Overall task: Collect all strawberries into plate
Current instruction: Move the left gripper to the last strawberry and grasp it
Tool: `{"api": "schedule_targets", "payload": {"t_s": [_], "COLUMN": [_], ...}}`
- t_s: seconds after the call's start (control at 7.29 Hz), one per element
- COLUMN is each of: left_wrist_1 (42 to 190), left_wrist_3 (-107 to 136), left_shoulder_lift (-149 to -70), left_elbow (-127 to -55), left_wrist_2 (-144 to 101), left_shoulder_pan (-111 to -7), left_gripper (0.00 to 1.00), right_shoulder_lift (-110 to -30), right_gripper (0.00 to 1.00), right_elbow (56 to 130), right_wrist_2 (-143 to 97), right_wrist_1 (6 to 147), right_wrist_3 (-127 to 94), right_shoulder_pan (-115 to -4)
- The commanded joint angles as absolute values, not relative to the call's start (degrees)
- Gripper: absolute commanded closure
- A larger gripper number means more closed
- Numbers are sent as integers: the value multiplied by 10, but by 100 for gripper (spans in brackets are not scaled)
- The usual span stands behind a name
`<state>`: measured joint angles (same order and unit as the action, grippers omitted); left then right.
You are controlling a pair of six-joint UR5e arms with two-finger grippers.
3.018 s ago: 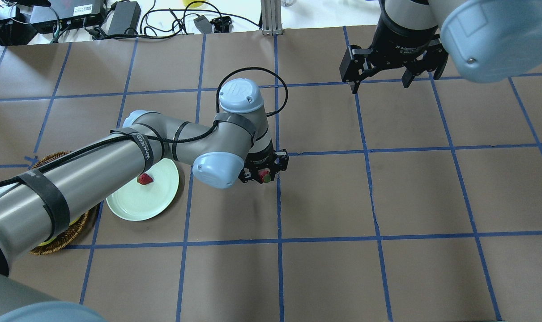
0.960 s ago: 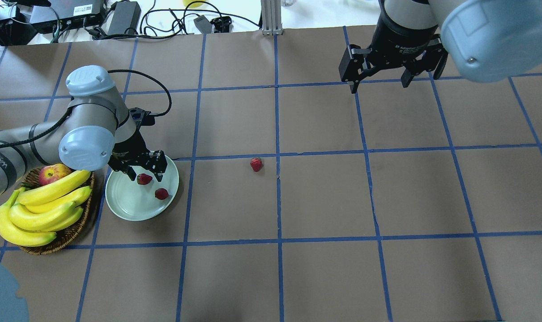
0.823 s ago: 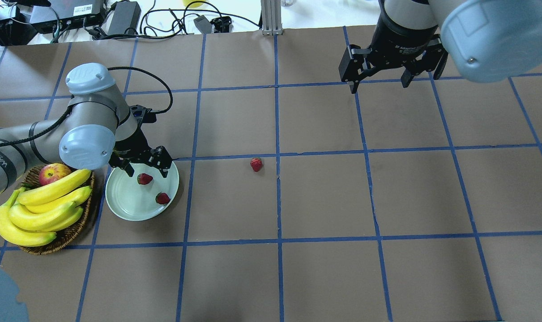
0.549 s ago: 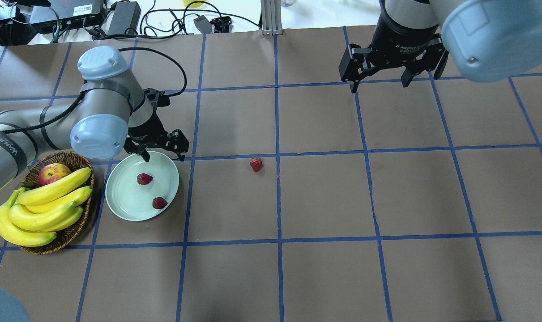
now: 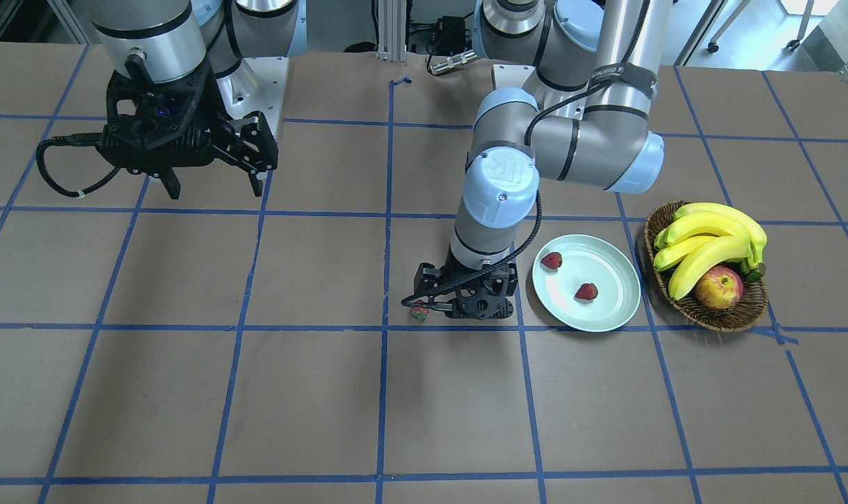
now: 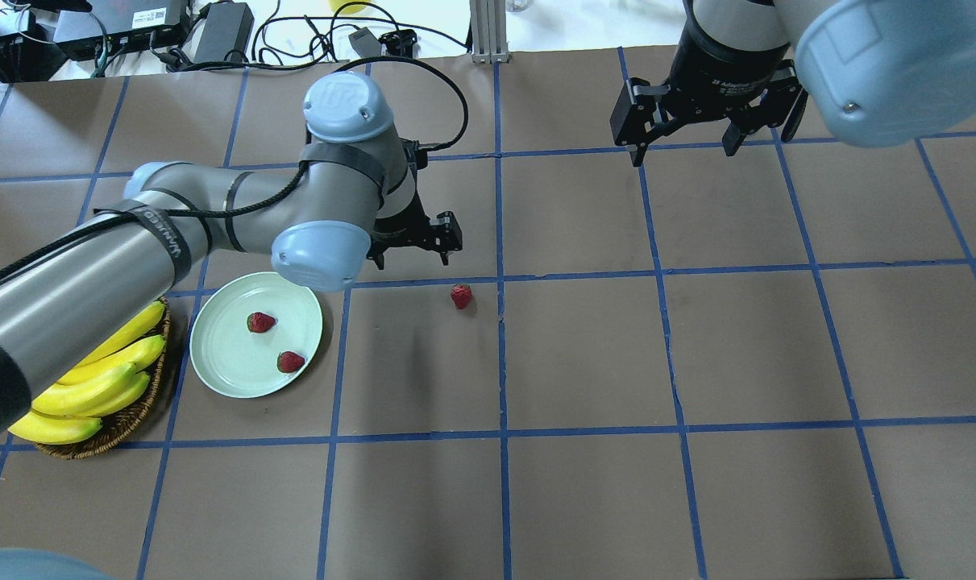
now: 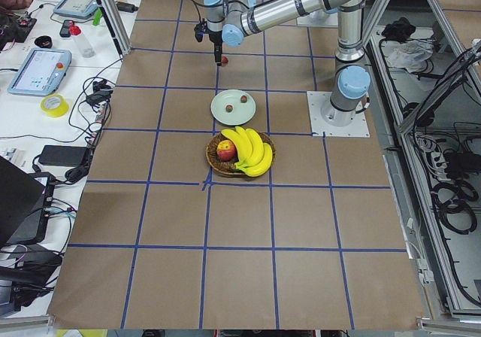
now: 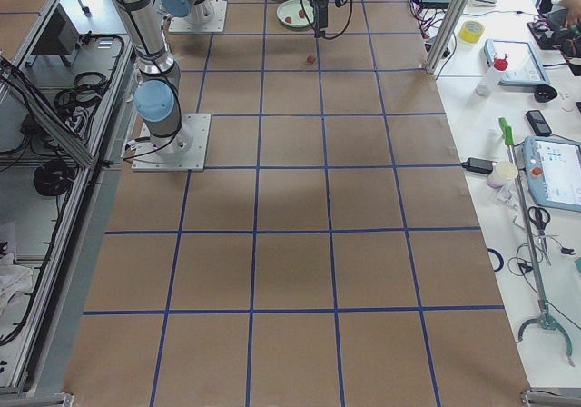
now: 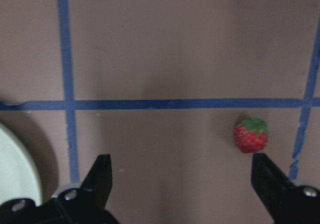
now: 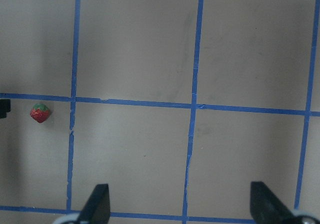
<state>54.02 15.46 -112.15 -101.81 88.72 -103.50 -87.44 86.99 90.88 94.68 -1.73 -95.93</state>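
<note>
Done: you had two strawberries (image 6: 260, 322) in the plate (image 6: 213, 370), at left | To do: third strawberry (image 6: 460, 296) lay on the worktop (image 6: 697, 362), just beside your left claw (image 6: 411, 259), spread and empty | Idle: your right claw (image 6: 683, 157) hung spread, far right

Bright, even overhead light, soft shadows on the table (image 6: 584, 354); wrist views slightly blurred.
</note>
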Motion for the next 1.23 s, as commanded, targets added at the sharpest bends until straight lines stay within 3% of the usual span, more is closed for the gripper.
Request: {"api": "schedule_targets", "payload": {"t_s": [0.0, 0.27, 0.55, 0.69, 0.82, 1.1], "left_wrist_1": [466, 466, 471, 474, 473, 473], "left_wrist_3": [255, 320, 316, 293, 270, 251], "left_shoulder_lift": [-1172, -1188, -1184, -1176, -1175, -1174], "left_elbow": [-1018, -1033, -1052, -1049, -1045, -1046], "left_wrist_2": [891, 888, 896, 898, 898, 900], "left_shoulder_pan": [-1087, -1099, -1098, -1098, -1095, -1086], "left_gripper": [0, 0, 25, 48, 99, 100], "right_shoulder_lift": [-875, -875, -874, -875, -875, -875], "right_gripper": [0, 0, 0, 0, 0, 0], "right_elbow": [869, 871, 870, 870, 870, 870], "right_wrist_2": [909, 908, 907, 907, 907, 907], "right_wrist_1": [947, 947, 947, 947, 947, 947], "right_wrist_3": [-18, -20, -20, -20, -20, -19], "right_shoulder_pan": [-959, -962, -962, -962, -962, -962]}}
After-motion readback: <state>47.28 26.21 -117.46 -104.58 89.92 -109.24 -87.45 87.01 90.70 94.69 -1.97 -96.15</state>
